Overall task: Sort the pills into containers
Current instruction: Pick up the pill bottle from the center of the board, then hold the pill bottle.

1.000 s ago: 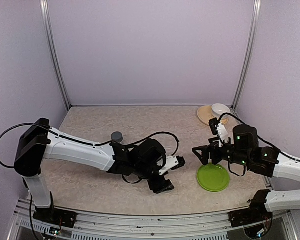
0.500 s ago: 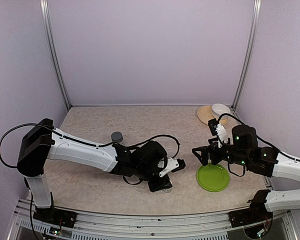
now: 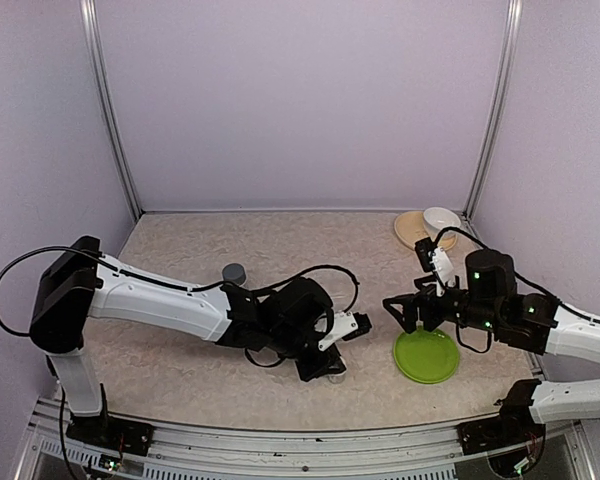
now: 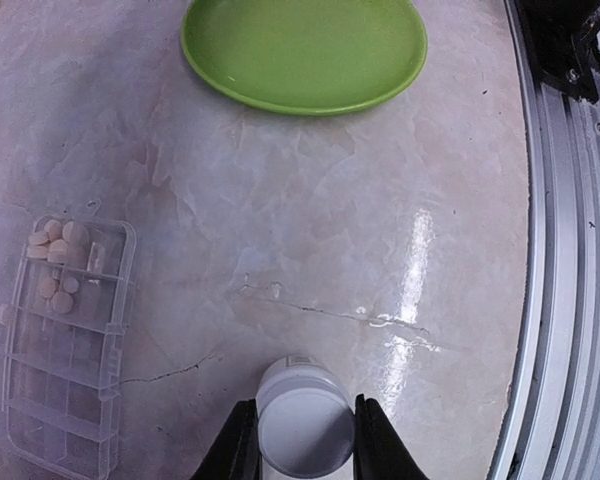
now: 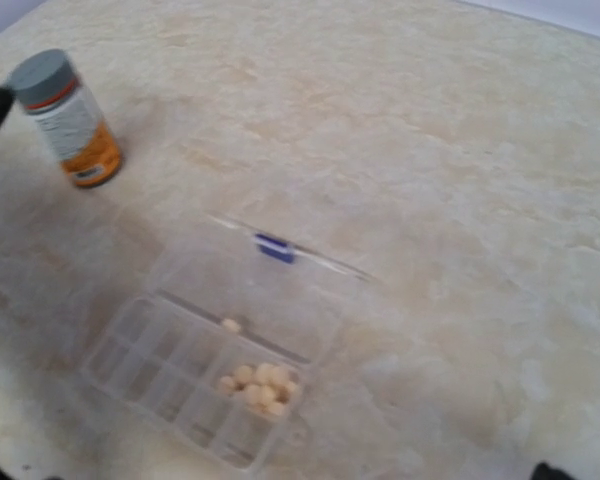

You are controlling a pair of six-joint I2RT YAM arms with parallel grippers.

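The containers are one clear pill organiser (image 4: 68, 345) lying flat on the table, its lid open (image 5: 242, 285). Several pale round pills (image 5: 260, 385) lie in two compartments at one end, and a single pill (image 5: 231, 325) lies beside them. In the left wrist view the organiser is left of my left gripper (image 4: 303, 410). That gripper is low near the table's front edge, its jaws shut against both sides of a white bottle (image 4: 302, 420). My right gripper (image 3: 412, 310) hangs open above the table, looking down on the organiser, with nothing between its fingers.
A green plate (image 3: 426, 355) lies beside the right gripper, beyond the white bottle in the left wrist view. An amber bottle with a grey cap (image 5: 70, 120) stands upright past the organiser. A white bowl (image 3: 441, 218) and tan plate (image 3: 410, 230) sit at the back right corner.
My left gripper's jaws have closed in on the white bottle. The right arm has hardly moved.
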